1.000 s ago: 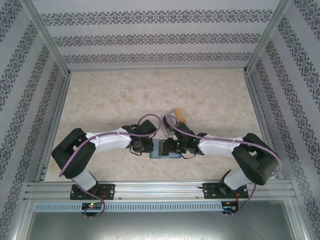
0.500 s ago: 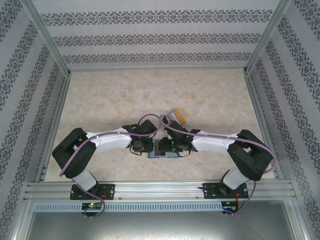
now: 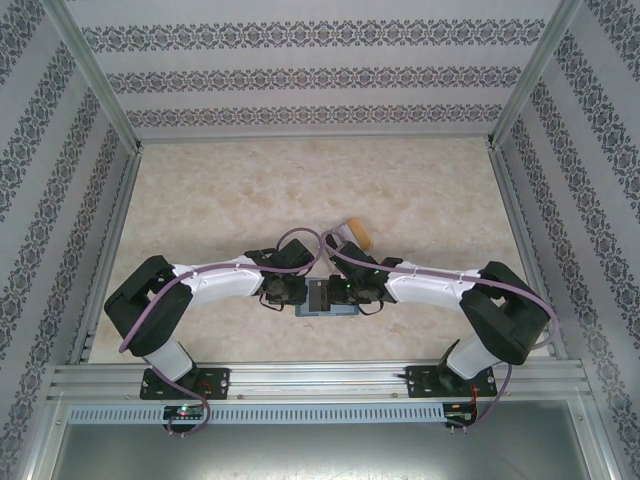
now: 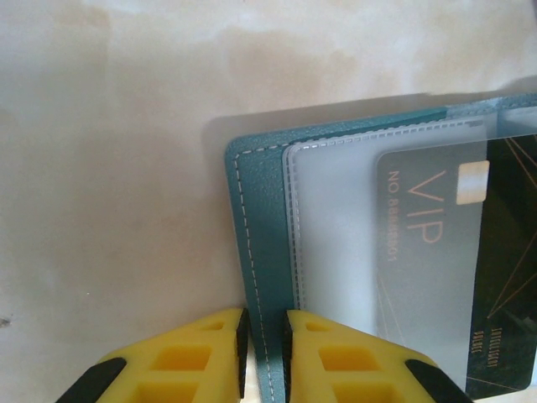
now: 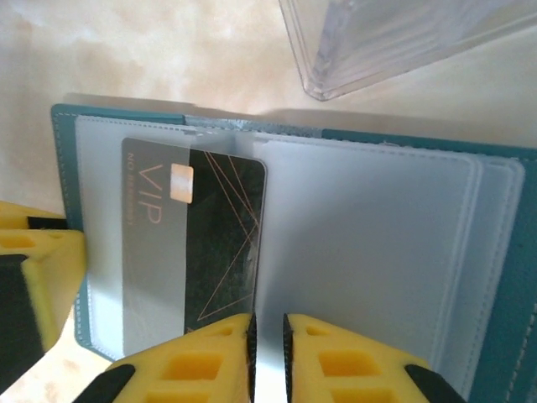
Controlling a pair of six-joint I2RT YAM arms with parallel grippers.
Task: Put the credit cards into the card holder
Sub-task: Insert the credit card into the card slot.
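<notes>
1. The holder (image 4: 252, 210) lies open and flat on the table (image 4: 109, 168). In the top view it sits at centre, between the two wrists.
2. The left gripper (image 4: 263, 353) is clamped on the holder's teal outer edge at the bottom of the left wrist view, pinning that side down.
3. The right gripper (image 5: 268, 357) has its jaws nearly together on what looks like the thin edge of a clear sleeve (image 5: 361, 252), at the bottom centre of the right wrist view. It does not grasp the card.
4. The dark card (image 5: 218, 243) is partly in. In the right wrist view its left part lies under the frosted left pocket and its right part is bare.
5. The card's long axis runs up and down that frame, so it enters sideways. The way in is toward frame left, toward the left gripper.
6. The right gripper is the nearer one, just beside the card's lower right corner. My judgement is that it is the one to push the card leftward.
7. A clear box (image 5: 394, 34) lies at upper right, apart from the holder.
</notes>
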